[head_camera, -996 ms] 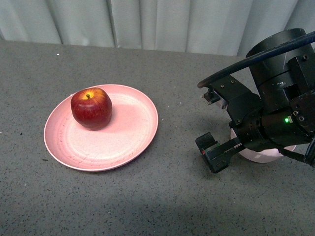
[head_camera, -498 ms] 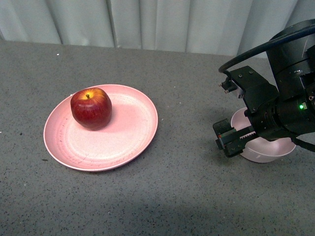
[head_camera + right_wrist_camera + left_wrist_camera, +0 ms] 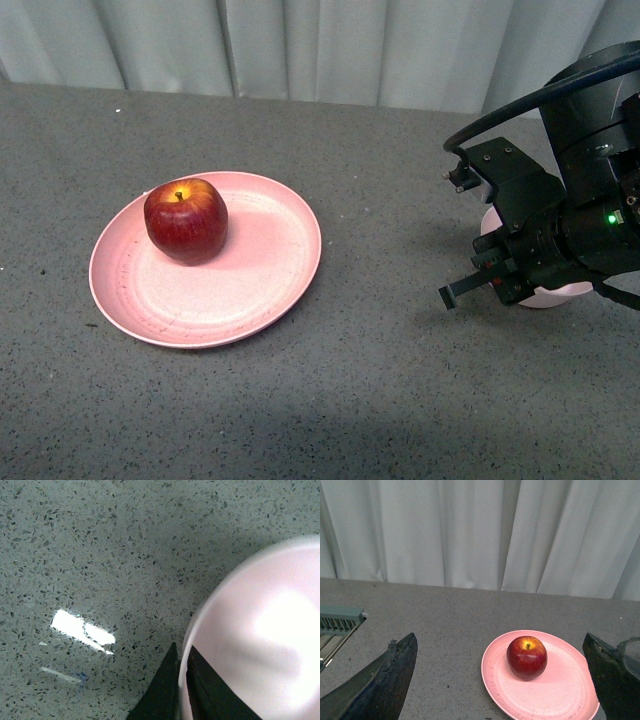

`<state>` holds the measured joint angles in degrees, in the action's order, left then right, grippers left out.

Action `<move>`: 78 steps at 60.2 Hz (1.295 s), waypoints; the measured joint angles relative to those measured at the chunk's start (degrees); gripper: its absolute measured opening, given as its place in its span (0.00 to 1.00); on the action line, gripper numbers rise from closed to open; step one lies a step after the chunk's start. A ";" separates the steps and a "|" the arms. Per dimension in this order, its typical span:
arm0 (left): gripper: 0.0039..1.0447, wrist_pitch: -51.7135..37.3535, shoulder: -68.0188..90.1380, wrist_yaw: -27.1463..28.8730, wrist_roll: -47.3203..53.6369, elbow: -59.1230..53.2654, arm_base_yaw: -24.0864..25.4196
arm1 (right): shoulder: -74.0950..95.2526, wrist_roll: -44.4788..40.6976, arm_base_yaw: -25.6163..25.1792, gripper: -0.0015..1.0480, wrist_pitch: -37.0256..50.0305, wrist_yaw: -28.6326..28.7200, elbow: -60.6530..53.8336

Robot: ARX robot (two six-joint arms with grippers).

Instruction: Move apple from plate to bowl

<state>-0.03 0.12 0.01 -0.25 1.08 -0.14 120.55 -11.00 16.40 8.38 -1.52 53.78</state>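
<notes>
My right gripper [image 3: 183,680] is clenched on the rim of the bowl [image 3: 260,630]; my left gripper [image 3: 499,641] stands released; the apple [image 3: 186,220] sits on the plate [image 3: 252,292], well apart from the bowl.

Robotics lab or test bay, set up for manipulation trials. Indicated by a grey speckled bench [image 3: 330,400] closed off at the back by a pleated pale curtain [image 3: 300,45], lit evenly from above. Equipped with a black robot arm [image 3: 590,130] trailing a thick cable and carrying a lit green indicator [image 3: 609,217]. Dressed with a few plain props: an apple [image 3: 186,220] on a pink plate [image 3: 250,270], and a pale pink bowl [image 3: 560,296]. Ribbed grey-green fixture [image 3: 337,622] at one bench edge, kind unclear.
</notes>
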 joint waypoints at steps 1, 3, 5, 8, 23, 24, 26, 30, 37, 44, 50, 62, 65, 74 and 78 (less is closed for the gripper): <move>0.94 0.00 0.00 0.00 -0.02 0.00 0.00 | 0.00 -0.04 0.00 0.01 0.00 -0.13 0.02; 0.94 0.00 0.00 0.00 0.00 0.00 0.00 | -0.04 -0.15 0.02 0.01 0.00 -0.11 0.04; 0.94 0.00 0.00 0.02 0.00 0.00 0.00 | -0.09 -0.20 0.02 0.01 0.00 -0.07 0.04; 0.94 0.00 0.00 0.00 -0.02 0.00 0.00 | -0.57 -0.24 0.02 0.01 0.00 0.04 -0.17; 0.94 0.00 0.00 0.00 0.00 0.00 0.00 | -6.73 1.57 2.23 0.01 -0.02 8.31 -1.09; 0.94 0.00 0.00 0.00 -0.02 0.00 0.00 | -7.13 1.97 2.75 0.01 -0.13 9.05 -1.01; 0.94 0.00 0.00 0.00 0.00 0.00 0.00 | -7.37 2.25 3.30 0.01 -0.28 9.75 -0.87; 0.94 0.00 0.00 0.00 0.00 0.00 0.00 | -7.45 2.75 5.09 0.01 -0.59 11.39 -0.31; 0.94 0.00 0.00 0.00 0.00 0.00 0.00 | -6.56 3.58 8.15 0.01 -0.70 13.86 0.92; 0.94 0.00 0.00 0.00 0.00 0.00 0.00 | -4.74 4.02 10.58 0.01 -1.07 14.78 2.80; 0.94 0.00 0.00 0.00 0.00 0.00 0.00 | -2.49 4.24 12.15 0.01 -2.03 14.51 5.01; 0.94 0.00 0.00 0.00 0.00 0.00 0.00 | 1.07 4.20 12.90 0.01 -4.22 14.58 8.09; 0.94 0.00 0.00 0.00 0.00 0.00 0.00 | 1.36 4.17 12.90 0.01 -4.42 14.53 8.57; 0.94 0.00 0.00 0.00 -0.02 0.00 0.00 | 1.62 4.44 12.76 0.11 -4.15 15.21 9.16; 0.94 0.00 0.00 0.02 -0.02 0.00 0.00 | 1.51 4.81 12.57 0.24 -2.51 16.33 8.50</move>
<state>-0.03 0.12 0.03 -0.27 1.08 -0.14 122.06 -6.20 28.97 5.87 14.81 62.28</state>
